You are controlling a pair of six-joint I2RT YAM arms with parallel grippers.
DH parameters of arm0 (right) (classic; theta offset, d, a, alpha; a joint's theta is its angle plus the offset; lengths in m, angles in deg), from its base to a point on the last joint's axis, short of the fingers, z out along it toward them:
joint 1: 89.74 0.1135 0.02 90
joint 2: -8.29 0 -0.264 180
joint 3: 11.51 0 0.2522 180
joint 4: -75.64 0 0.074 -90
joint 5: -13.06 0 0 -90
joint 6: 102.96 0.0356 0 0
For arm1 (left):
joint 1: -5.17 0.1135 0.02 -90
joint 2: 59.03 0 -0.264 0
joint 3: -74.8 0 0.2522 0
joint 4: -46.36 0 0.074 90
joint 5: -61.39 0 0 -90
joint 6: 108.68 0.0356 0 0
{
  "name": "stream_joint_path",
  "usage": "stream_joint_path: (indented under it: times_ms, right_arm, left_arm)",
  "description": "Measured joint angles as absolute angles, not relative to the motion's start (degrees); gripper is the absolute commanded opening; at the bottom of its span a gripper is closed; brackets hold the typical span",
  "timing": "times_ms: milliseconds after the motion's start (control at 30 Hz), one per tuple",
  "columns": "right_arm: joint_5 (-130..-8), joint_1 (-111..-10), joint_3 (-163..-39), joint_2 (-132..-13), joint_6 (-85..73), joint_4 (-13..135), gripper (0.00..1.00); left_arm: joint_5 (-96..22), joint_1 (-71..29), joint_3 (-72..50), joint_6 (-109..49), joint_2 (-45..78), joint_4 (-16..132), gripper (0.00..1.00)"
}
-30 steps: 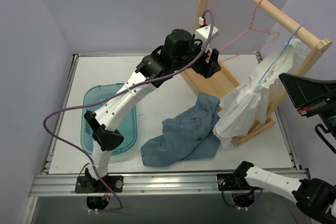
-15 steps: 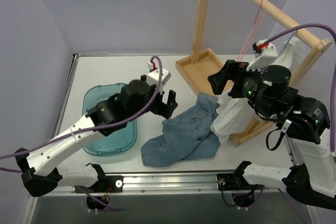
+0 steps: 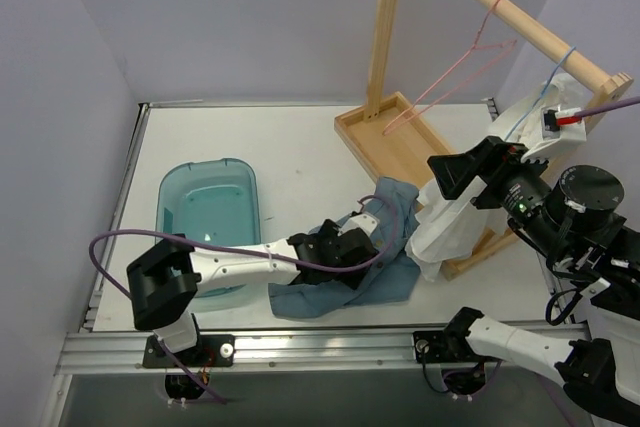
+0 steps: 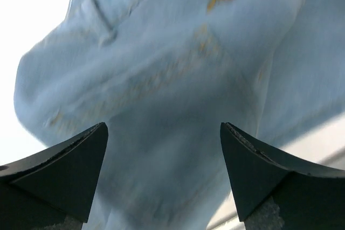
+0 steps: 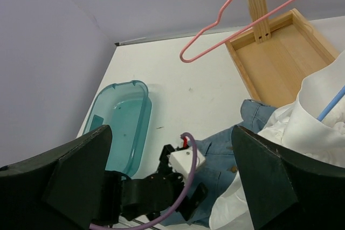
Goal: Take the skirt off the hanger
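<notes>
The white pleated skirt [image 3: 452, 219] hangs on the light-blue wire hanger [image 3: 556, 69], whose hook sits over the wooden rail [image 3: 520, 19] near its right end. In the right wrist view the skirt [image 5: 304, 119] and a bit of the hanger wire [image 5: 331, 103] fill the right edge. My right gripper [image 3: 468, 177] is open in the air just left of the skirt, not touching it. My left gripper [image 3: 360, 252] is low over the blue denim garment [image 3: 385, 277] on the table, open, with denim [image 4: 172, 79] filling its view between the fingers [image 4: 70, 173].
A pink wire hanger [image 3: 468, 59] hangs empty further left on the rail. The wooden rack base tray [image 3: 395, 147] lies under it. A teal plastic tub [image 3: 208, 215] sits at the table's left. Purple walls close in on both sides.
My left arm swung down from the rack to the denim on the table. My right arm came down beside the skirt and its gripper opened. The pink hanger has swung.
</notes>
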State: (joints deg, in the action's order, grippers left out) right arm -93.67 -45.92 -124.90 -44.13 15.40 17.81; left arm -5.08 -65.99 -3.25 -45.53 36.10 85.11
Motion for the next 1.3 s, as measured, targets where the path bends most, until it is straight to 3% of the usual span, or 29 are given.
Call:
stream_joint_path:
  times_ms: [267,500,533,600,633,733,900,1067,1300]
  right_arm:
    - [-93.4,-45.9,-124.9,-45.3,17.1,17.9,0.88]
    - [-93.4,-45.9,-124.9,-43.8,17.9,17.8,0.88]
    - [-93.4,-45.9,-124.9,-43.5,17.9,17.7,0.88]
    - [-93.4,-45.9,-124.9,-43.2,18.1,17.6,0.88]
    - [-93.4,-45.9,-124.9,-43.2,18.1,17.5,0.88]
    - [-93.4,-45.9,-124.9,-43.0,18.2,17.5,0.88]
    - [-93.5,-45.9,-124.2,-42.4,18.4,17.5,0.88]
    - [-94.1,-45.9,-123.6,-41.8,18.5,17.5,0.88]
    - [-94.3,-45.9,-123.5,-41.7,18.5,17.7,0.88]
  left_arm:
    - [-2.8,-66.4,-9.5,-45.5,50.3,77.0,0.94]
    - [-5.3,-66.1,-13.0,-44.8,54.6,72.8,0.94]
    - [-5.6,-65.9,-13.1,-45.1,54.9,72.2,0.85]
    - [-6.9,-65.4,-12.5,-46.4,54.9,70.7,0.55]
    - [-7.3,-65.0,-11.8,-47.1,54.7,69.3,0.30]
    - [-10.5,-62.8,-7.0,-50.1,52.3,63.0,0.03]
    - [-13.1,-58.1,-1.4,-51.8,47.5,61.6,0.02]
    - [-13.9,-52.2,-0.9,-51.2,37.9,72.8,0.02]
    - [-11.9,-44.9,-16.3,-45.1,18.4,89.8,0.02]
